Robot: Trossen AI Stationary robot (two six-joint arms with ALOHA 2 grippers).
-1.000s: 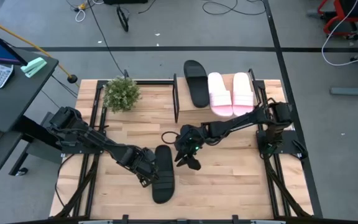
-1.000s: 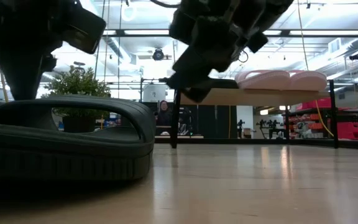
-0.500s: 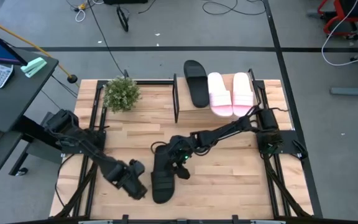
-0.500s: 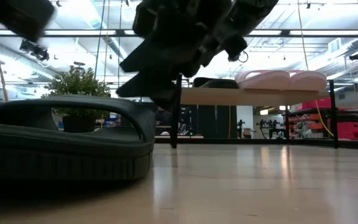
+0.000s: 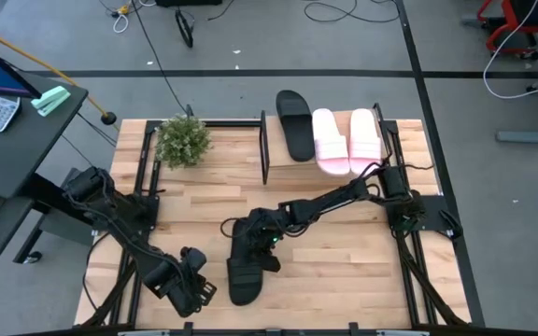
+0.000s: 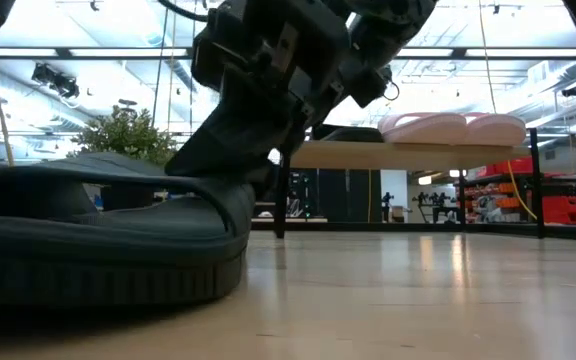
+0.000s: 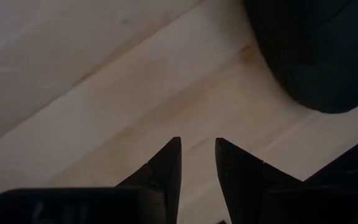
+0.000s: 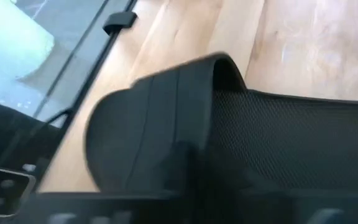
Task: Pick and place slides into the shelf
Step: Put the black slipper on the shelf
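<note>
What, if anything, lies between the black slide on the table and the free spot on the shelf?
Nothing visible does. The black slide lies on the table with the right gripper at its strap. Bare wood runs from there to the shelf, whose left end beside the other black slide is free. The left gripper sits off to the side.

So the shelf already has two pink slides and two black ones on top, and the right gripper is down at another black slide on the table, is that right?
Not quite. The high view shows only one black slide on the shelf, beside the two pink slides. The rest holds: the right gripper is down at the other black slide on the table.
</note>
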